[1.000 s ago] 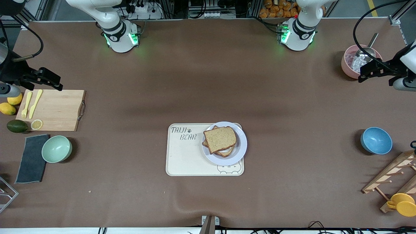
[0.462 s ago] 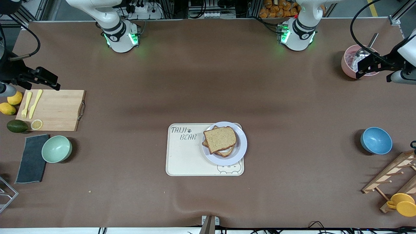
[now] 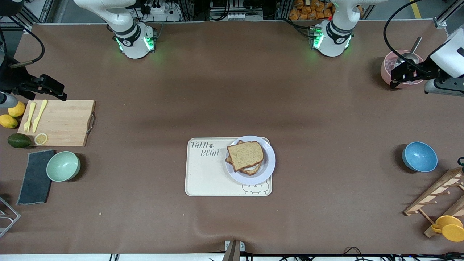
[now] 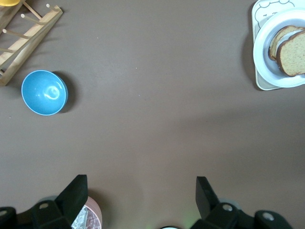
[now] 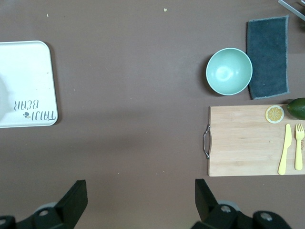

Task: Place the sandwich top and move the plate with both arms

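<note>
My left gripper (image 4: 138, 200) hung with its fingers (image 4: 74, 193) spread wide and nothing between them, up over the left arm's end of the table, above the pink bowl (image 3: 395, 69) with its metal scoop (image 3: 409, 56). My right gripper (image 5: 138, 200) was just as wide and just as empty, its fingers (image 5: 76, 195) apart, up over the right arm's end of the table by the edge of the cutting board (image 3: 61, 121) that lies farther from the front camera. On that board lay a yellow fork (image 3: 28, 116), a yellow knife (image 3: 39, 115) and a lemon slice (image 3: 40, 138), with whole lemons (image 3: 11, 116) and an avocado (image 3: 19, 140) beside it. Nearer the front camera than the board sat the mint bowl (image 3: 63, 166) just beside a dark cloth (image 3: 35, 177). Well apart from both grippers, mid-table, the bread top (image 3: 245, 155) lay on the egg slice (image 3: 251, 169), askew over it, on the plate (image 3: 269, 164). The plate sat on the tray (image 3: 206, 174), at the tray's end toward the left arm, its rim overhanging the tray's edge. Toward the left arm's end stood the blue bowl (image 3: 419, 156), and nearer the camera a wooden rack (image 3: 435, 197) with a yellow cup (image 3: 448, 227).
</note>
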Tool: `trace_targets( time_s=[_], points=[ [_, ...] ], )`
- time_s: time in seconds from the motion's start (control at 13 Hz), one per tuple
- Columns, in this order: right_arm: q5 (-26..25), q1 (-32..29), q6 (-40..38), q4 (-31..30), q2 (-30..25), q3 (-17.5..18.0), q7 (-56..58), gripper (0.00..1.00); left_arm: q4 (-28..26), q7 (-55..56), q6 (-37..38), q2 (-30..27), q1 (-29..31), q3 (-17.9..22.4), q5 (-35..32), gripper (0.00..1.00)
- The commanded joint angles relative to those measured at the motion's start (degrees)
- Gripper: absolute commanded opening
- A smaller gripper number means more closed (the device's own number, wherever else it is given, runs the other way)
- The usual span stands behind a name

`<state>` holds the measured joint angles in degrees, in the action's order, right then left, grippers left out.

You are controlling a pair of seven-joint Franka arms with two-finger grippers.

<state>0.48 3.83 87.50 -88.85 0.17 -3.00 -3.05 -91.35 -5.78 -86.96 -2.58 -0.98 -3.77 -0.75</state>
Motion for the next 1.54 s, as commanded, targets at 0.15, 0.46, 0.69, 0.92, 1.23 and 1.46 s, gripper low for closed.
trace_targets(
  time_s=[0.15,0.46,0.69,0.92,1.23,1.46],
  points=[
    [-0.21,-0.58,-0.49,0.96,0.27,0.36,-0.82,1.0,-1.29,2.08,-0.67,-1.2,-0.25,-0.18,-1.54,1.0],
    [-0.21,0.03,-0.14,0.96,0.35,0.45,-0.9,1.0,-1.55,10.7,-1.54,-0.77,-0.16,-2.82,-2.67,1.0],
    [-0.04,-0.49,-0.23,0.96,0.35,0.45,-0.9,1.0,-1.82,11.05,-2.69,-0.85,0.71,-2.56,-1.98,1.0],
    [-0.04,-0.49,-0.4,0.96,0.35,0.45,-0.9,1.0,-1.9,10.79,-2.34,-1.55,2.83,-2.56,-1.01,1.0],
    [-0.13,-0.05,-0.05,0.87,0.35,0.45,-0.9,1.0,-1.29,11.14,-1.99,-1.2,4.15,-2.21,0.39,1.0],
    [-0.22,-0.14,-0.14,0.87,0.35,0.45,-0.9,1.0,-1.11,11.14,-1.37,-1.29,4.15,-2.12,0.4,1.0]
  ],
)
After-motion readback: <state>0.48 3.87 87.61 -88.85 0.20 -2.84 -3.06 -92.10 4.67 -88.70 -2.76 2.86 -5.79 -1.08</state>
